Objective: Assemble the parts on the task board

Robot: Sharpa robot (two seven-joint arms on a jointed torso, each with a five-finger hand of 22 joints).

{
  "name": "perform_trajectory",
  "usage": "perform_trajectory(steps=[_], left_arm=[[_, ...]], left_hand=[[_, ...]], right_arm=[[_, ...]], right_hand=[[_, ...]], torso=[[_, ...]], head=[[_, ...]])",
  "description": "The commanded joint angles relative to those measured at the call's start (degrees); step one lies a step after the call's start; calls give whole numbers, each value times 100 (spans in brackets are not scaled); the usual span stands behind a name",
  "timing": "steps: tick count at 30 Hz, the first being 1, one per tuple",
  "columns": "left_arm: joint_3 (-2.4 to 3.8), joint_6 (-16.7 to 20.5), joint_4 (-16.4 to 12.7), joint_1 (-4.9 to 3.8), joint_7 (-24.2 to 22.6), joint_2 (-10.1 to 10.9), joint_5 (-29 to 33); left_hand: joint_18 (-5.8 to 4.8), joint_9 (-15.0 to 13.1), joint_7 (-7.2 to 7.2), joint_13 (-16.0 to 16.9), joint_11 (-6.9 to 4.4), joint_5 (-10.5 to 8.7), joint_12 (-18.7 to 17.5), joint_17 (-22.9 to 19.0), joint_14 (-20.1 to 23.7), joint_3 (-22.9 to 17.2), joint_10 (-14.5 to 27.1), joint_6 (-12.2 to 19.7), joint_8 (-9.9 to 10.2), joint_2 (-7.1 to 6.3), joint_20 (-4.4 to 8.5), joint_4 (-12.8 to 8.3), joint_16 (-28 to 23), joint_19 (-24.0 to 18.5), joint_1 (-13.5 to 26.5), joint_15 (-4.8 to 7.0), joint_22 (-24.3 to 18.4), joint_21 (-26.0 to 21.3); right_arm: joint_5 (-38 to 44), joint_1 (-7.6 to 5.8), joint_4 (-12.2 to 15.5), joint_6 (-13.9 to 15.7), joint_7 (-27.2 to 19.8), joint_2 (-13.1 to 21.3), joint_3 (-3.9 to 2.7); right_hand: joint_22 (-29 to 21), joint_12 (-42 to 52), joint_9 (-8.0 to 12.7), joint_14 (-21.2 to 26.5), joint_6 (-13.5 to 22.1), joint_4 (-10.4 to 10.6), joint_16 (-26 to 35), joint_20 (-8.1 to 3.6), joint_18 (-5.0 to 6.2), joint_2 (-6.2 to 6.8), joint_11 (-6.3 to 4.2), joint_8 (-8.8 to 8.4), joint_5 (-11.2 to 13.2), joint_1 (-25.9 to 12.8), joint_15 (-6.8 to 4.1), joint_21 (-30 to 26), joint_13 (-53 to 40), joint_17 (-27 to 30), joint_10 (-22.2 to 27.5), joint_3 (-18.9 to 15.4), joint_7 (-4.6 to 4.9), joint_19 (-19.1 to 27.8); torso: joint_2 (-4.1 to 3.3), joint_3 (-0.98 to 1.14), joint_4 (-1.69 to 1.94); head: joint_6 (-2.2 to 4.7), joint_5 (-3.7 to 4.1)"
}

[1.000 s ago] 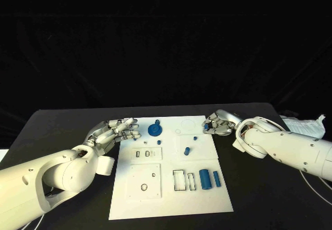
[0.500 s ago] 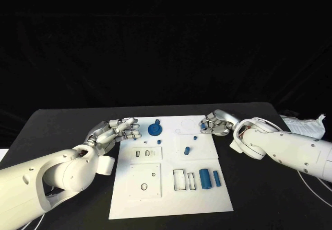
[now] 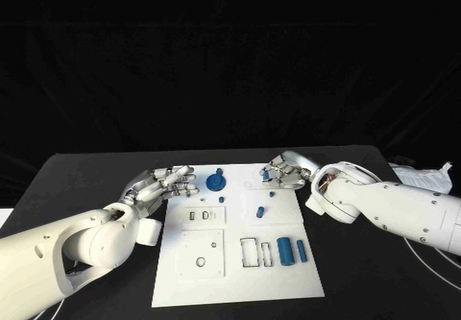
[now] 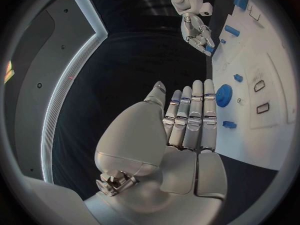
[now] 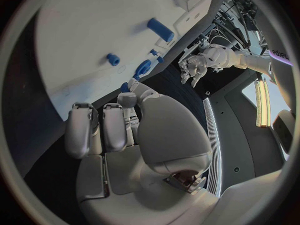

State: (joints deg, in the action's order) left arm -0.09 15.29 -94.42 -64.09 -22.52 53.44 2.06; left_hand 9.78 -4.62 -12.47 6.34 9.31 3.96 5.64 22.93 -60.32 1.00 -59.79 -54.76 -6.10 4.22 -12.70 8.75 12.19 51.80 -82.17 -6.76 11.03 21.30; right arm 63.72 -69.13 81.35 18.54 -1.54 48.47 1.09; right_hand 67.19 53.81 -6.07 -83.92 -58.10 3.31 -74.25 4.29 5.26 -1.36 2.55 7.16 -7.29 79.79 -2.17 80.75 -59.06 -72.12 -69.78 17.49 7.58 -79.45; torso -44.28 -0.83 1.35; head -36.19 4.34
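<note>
A black tabletop under a dark backdrop carries the white task board, with blue parts lying loose on it. The left hand hovers just beside the board's far-left corner, fingers extended side by side and holding nothing, with the blue round part just beyond its fingertips; the right hand sits over the board's far edge with fingers curled inward, pinching a blue part. The step in hand appears to be carrying a blue part over the board; the next move likely calls for bringing the held part to its place and releasing it.
</note>
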Motion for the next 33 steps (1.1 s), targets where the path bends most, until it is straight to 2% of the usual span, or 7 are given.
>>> perform_trajectory(steps=[1, 6, 10, 13, 16, 25, 33], left_arm=[[3, -45, 4, -1, -28, -21, 4], [3, 31, 37, -1, -56, -15, 10], [4, 111, 42, -1, -114, -18, 16], [4, 187, 40, -1, -177, -25, 31], [5, 216, 35, -1, -201, -26, 47], [5, 194, 25, -2, -209, -30, 59], [5, 138, 15, -2, -205, -51, 60]], left_hand=[[65, 7, -9, -9, 16, 26, -23, -8, -10, -14, -5, 10, 33, 29, -23, -29, -38, -19, -22, 5, -8, -29], [66, 8, -10, -12, 17, 27, -25, -15, -10, -23, -2, 13, 36, 29, -25, -42, -55, -20, -36, 3, -14, -35], [66, 8, -12, -13, 18, 27, -25, -17, -10, -28, -2, 14, 37, 30, -26, -49, -62, -21, -43, 2, -17, -38], [67, 8, -13, -13, 18, 28, -25, -20, -16, -37, -2, 13, 38, 34, -26, -57, -67, -19, -54, 3, -20, -40], [68, 7, -12, -14, 17, 29, -23, -22, -26, -48, -5, 10, 37, 39, -26, -67, -72, -15, -68, 5, -23, -41], [69, 7, -12, -16, 17, 29, -24, -24, -31, -56, -5, 9, 38, 39, -26, -77, -78, -13, -79, 6, -25, -43], [69, 7, -15, -17, 18, 29, -24, -25, -35, -59, -4, 9, 38, 42, -26, -77, -81, -11, -79, 6, -27, -44]], right_arm=[[361, -7, 192, 1, 801, -98, -6], [470, -4, 498, -56, 1298, -264, -6], [772, 23, 742, -57, 1560, -415, -4], [1256, 64, 915, -11, 1724, -552, -1], [1508, 94, 1015, -11, 1795, -671, 9], [1782, 197, 1025, -68, 1847, -1005, 80], [1859, 311, 927, -57, 1950, -1247, 107]], right_hand=[[-51, -59, -24, -227, -35, -13, 54, -15, -50, 26, -13, 35, 14, -15, 24, -37, 46, 51, 34, 55, -4, 49], [-98, -96, -35, -216, -36, -47, 106, -15, -42, 24, -10, 30, -69, -24, 24, -62, 75, 99, 40, 130, 1, 69], [-96, -95, -37, -216, -34, -41, 111, -14, -42, 30, -7, 28, -72, -48, 26, -63, 75, 102, 33, 137, 4, 67], [-95, -75, -46, -220, -39, -32, 115, -12, -43, 43, -7, 27, -23, -104, 27, -66, 61, 102, 4, 157, 2, 64], [-101, -68, -57, -225, -48, -50, 122, -14, -42, 54, -14, 27, 72, -127, 23, -72, 57, 104, -13, 205, -6, 63], [-96, -67, -60, -229, -38, -63, 118, -15, -44, 70, -13, 19, 106, -141, 22, -71, 56, 98, -18, 233, -2, 58], [-91, -63, -63, -231, -46, -58, 118, -16, -45, 64, -12, 21, 110, -153, 22, -70, 53, 96, -23, 245, -3, 55]], torso=[[6, -1, 12], [-3, 3, 16], [-2, -6, 15], [0, -9, -2], [-1, -6, -3], [0, -3, -3], [2, -4, 12]], head=[[5, -40], [-27, -111], [-62, -173], [-76, -252], [-97, -281], [-132, -348], [-155, -352]])
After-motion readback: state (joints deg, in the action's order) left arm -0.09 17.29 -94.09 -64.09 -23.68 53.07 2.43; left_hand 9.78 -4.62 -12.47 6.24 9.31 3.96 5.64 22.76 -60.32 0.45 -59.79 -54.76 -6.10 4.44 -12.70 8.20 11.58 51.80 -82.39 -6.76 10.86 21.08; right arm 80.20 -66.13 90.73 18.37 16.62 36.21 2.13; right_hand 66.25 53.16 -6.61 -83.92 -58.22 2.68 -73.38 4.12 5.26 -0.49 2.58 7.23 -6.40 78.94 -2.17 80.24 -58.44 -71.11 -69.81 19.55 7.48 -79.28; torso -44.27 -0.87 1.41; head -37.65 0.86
